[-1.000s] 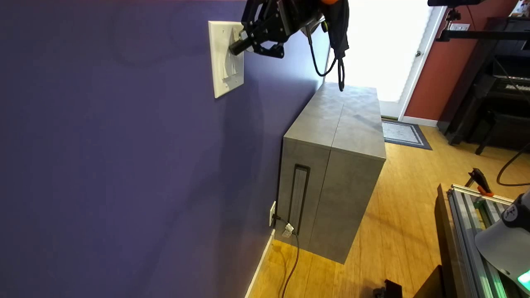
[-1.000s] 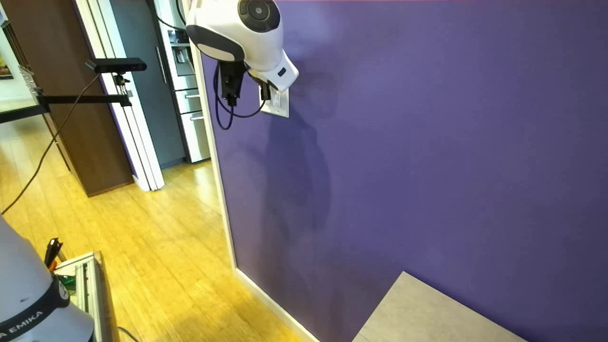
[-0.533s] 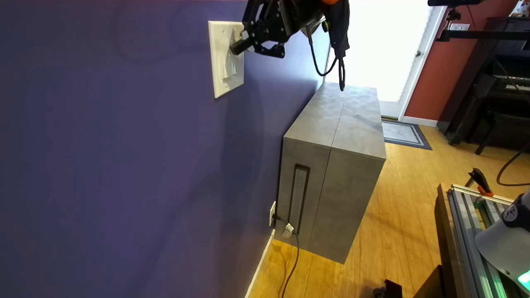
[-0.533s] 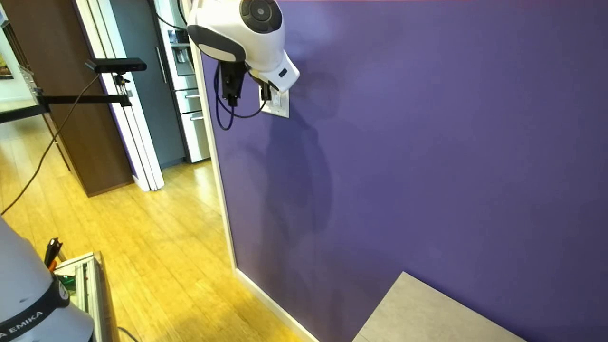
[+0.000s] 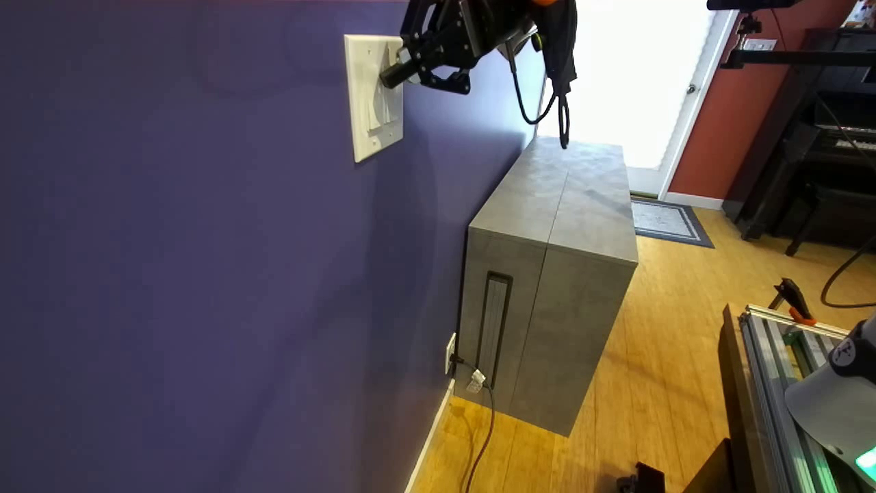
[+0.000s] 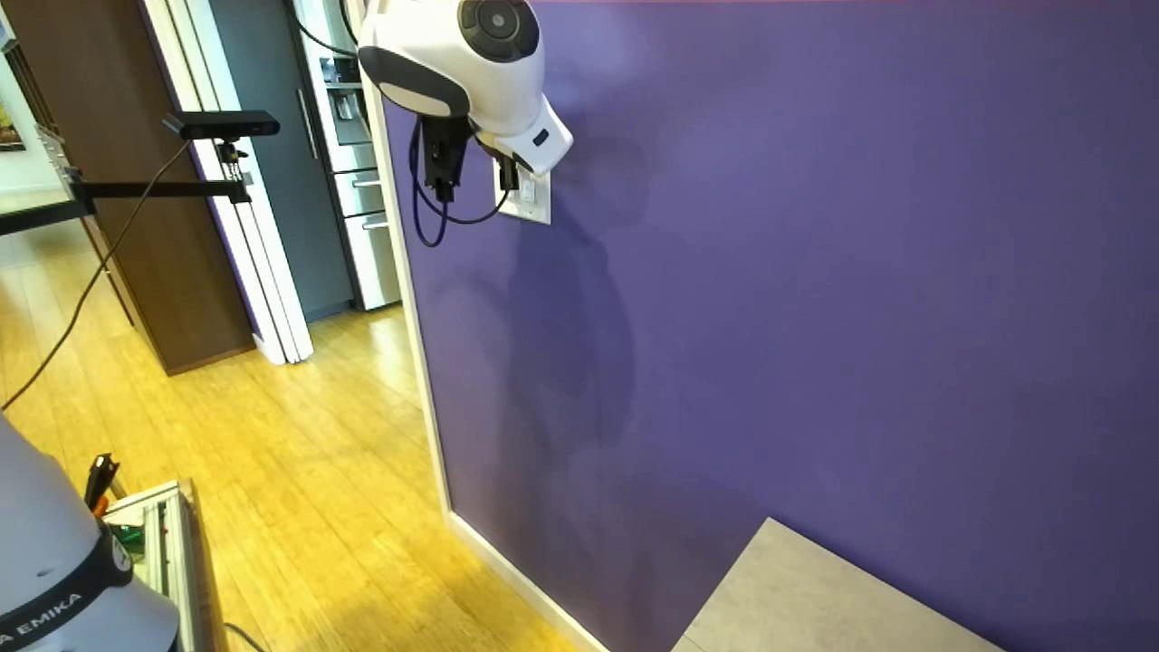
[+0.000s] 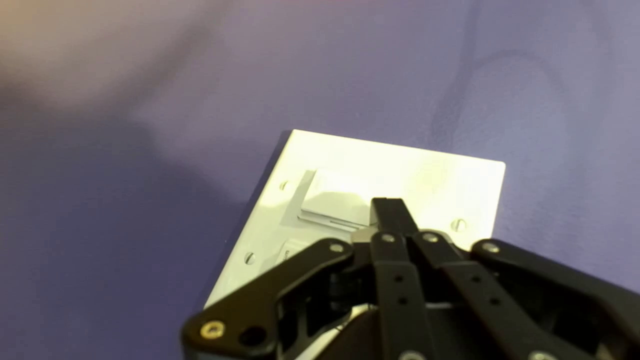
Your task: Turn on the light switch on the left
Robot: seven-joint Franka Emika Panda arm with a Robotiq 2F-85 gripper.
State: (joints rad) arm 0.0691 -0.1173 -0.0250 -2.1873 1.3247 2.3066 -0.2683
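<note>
Purple wall [image 5: 205, 274] unchanged. At its white plate [image 5: 359, 103] my gripper [image 7: 392, 215], clenched on nothing, had stayed still. Light switch [image 7: 335, 200], likely the left, lay partly behind it, contact unclear; no flip visible, press probably unfinished.

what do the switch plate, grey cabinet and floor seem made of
Switch plate: probably smooth white plastic, from its crisp edges and bright glare.
Grey cabinet: perhaps laminate board, matt, judging by its faint concrete-like mottling.
Floor: wood or wood-look boards, satin, from the long seams and soft sheen.
</note>
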